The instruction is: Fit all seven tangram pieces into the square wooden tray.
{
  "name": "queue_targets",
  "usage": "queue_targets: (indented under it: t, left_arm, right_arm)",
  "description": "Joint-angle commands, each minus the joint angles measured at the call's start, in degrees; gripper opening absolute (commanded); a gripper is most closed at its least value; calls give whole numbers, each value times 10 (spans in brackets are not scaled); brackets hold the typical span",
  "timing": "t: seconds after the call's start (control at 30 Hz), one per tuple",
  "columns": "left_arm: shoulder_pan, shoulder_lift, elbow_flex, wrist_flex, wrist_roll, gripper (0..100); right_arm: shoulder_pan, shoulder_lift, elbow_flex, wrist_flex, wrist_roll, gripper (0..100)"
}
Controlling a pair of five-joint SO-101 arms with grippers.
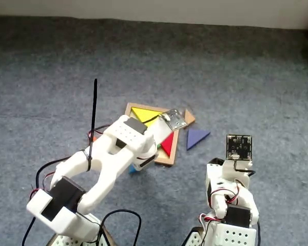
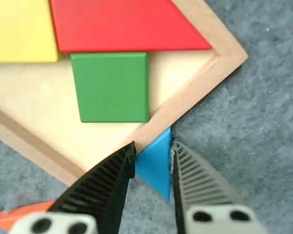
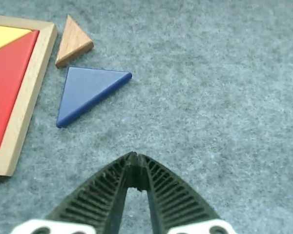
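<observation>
Tray (image 1: pixel 167 161) is holding three pieces: yellow triangle (image 2: pixel 19 29), red triangle (image 2: pixel 122 24), green square (image 2: pixel 112 87). Four are waiting outside it: a dark blue triangle (image 3: pixel 88 90) and a tan triangle (image 3: pixel 73 41) beside it, an orange piece (image 2: pixel 17 218), and the light blue triangle (image 2: pixel 156 168) that the left gripper (image 2: pixel 152 148) is pinching at its corner. Right gripper (image 3: pixel 136 168) is sitting closed and empty, apart from the tray. Left wrist view is revealing the square, which the arm is mostly covering in the high view.

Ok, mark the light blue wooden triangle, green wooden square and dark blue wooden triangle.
light blue triangle (image 2: pixel 155 163), left wrist view, its centre
green square (image 2: pixel 111 87), left wrist view, its centre
dark blue triangle (image 3: pixel 86 89), right wrist view, its centre
</observation>
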Motion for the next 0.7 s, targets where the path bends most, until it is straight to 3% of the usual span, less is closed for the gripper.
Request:
queue_targets:
  t: [0.0, 0.17, 0.47, 0.67]
  left_arm:
    - [29, -13, -6, -9, 4, 127]
    - [31, -12, -34, -4, 5, 126]
    - [29, -13, -136, 163, 6, 130]
    - [15, -7, -106, 166, 7, 146]
  right_arm:
    - [11, -1, 78, -11, -4, 6]
    - [11, -1, 78, -11, -4, 6]
    - [11, -1, 78, -11, -4, 6]
    - [11, -1, 78, -11, -4, 6]
